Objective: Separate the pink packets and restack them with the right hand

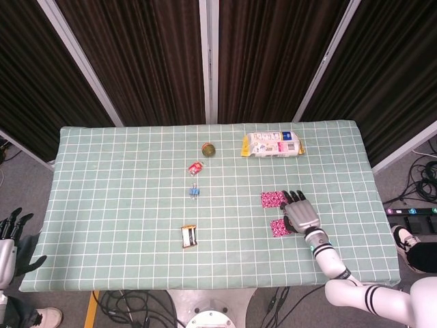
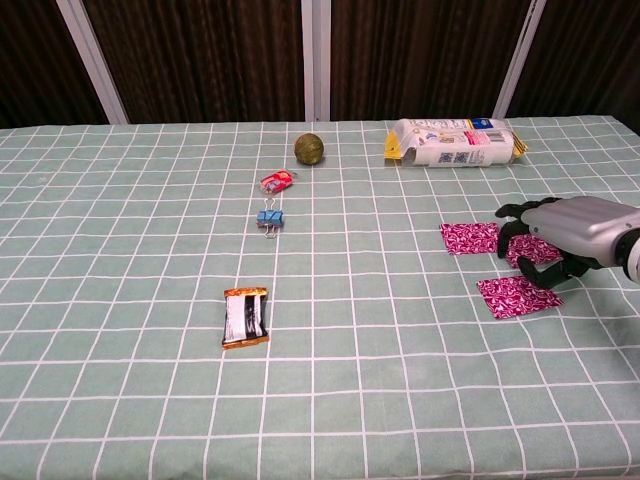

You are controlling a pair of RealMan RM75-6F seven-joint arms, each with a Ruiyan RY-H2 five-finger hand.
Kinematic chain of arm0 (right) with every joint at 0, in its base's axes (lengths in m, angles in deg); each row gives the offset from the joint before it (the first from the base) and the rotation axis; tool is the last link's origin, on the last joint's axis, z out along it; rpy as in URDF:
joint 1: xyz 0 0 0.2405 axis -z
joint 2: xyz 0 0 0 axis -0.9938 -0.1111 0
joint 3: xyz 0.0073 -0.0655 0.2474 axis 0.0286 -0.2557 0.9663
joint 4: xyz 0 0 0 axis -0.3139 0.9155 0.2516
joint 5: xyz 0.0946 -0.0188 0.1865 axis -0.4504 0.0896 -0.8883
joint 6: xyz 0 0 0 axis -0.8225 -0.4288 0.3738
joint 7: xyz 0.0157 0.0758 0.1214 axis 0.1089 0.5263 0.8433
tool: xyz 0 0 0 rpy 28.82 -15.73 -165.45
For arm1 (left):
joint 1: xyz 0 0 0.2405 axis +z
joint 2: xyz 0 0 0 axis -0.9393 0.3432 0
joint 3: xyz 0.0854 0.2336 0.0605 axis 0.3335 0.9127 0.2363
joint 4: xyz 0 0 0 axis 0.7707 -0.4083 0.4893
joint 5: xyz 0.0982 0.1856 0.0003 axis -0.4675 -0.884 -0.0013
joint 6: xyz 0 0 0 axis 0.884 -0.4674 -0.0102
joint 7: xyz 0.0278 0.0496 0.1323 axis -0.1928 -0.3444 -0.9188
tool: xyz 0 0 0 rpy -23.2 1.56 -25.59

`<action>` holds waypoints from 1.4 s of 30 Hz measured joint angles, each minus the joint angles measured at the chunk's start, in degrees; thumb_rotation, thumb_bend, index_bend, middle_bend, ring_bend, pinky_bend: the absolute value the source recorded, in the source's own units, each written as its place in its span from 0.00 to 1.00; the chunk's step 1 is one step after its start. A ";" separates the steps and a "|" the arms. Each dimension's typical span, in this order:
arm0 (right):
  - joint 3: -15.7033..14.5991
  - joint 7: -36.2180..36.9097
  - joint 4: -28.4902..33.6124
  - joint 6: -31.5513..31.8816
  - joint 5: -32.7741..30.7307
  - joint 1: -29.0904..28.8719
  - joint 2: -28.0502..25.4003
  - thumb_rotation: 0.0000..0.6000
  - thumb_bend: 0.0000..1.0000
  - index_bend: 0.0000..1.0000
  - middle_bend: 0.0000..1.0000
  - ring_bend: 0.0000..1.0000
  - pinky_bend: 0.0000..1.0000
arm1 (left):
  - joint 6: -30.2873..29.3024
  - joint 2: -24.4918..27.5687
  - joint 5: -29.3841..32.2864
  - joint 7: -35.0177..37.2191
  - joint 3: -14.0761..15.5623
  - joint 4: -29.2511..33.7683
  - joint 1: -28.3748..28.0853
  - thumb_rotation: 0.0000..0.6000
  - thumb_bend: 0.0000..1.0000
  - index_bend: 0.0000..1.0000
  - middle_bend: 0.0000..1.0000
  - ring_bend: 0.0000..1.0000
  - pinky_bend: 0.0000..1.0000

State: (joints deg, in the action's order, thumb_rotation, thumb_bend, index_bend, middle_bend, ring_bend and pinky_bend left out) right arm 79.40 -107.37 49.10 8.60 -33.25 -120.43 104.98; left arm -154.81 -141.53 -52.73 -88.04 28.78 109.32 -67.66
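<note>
Bench [image 1: 123, 205] covered with a pale green cloth ruled in a white grid, seen from the head and chest cameras. Two flat pink patterned packets lie apart near the bench's right side: the far pink packet [image 2: 471, 237] [image 1: 272, 199] and the near pink packet [image 2: 517, 297] [image 1: 279, 227], with a strip of bare cloth between them. A third patch of the same pink [image 2: 533, 250] shows just under the fingers; it is a separate packet. The right hand [image 2: 567, 233] [image 1: 300, 213], silver with black fingers, sits just to the right of the two packets, palm down, fingers curled toward the cloth; whether it pinches anything cannot be told. The left hand [image 1: 8, 232] hangs off the bench's left edge, fingers apart and holding nothing.

Relative to the far pink packet: a white printed snack bag with yellow ends [image 2: 455, 142] lies beyond it; a green round ball [image 2: 309, 148], a small red wrapped sweet [image 2: 278, 181] and a blue binder clip [image 2: 269, 218] lie to its left; a brown and white wrapped bar [image 2: 245, 317] lies nearer and further left.
</note>
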 measured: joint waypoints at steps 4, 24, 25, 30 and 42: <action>-0.10 0.18 -0.39 0.27 -0.14 0.44 -0.71 0.68 0.59 0.30 0.01 0.00 0.00 | 0.08 0.04 0.04 -0.06 -0.05 0.09 -0.05 1.00 0.06 0.20 0.15 0.13 0.14; 0.33 3.54 -0.15 -1.18 2.36 0.61 -0.97 0.70 0.59 0.30 0.01 0.00 0.00 | -0.41 -0.09 0.01 0.27 0.23 -0.11 0.53 1.00 0.06 0.20 0.15 0.13 0.14; 0.35 3.33 -0.69 -1.34 2.02 0.53 -0.63 0.71 0.59 0.30 0.01 0.00 0.00 | -0.39 -0.07 0.06 0.32 0.24 -0.12 0.55 1.00 0.06 0.20 0.15 0.13 0.14; 0.68 2.34 -3.62 -1.93 -0.12 0.28 0.64 0.71 0.59 0.30 0.01 0.00 0.00 | -0.37 -0.20 0.09 0.50 0.31 -0.36 0.67 1.00 0.06 0.20 0.15 0.13 0.14; 2.24 6.68 -1.96 -1.58 1.21 0.70 -0.54 0.84 0.44 0.31 0.03 0.00 0.00 | 0.07 -0.38 0.21 0.52 0.19 -0.71 0.47 1.00 0.06 0.20 0.15 0.13 0.14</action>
State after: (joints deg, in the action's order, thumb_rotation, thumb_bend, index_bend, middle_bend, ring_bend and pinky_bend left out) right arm 81.65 -100.68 47.14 7.02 -32.04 -119.73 104.44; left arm -154.74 -141.91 -52.52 -87.52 28.97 108.61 -67.19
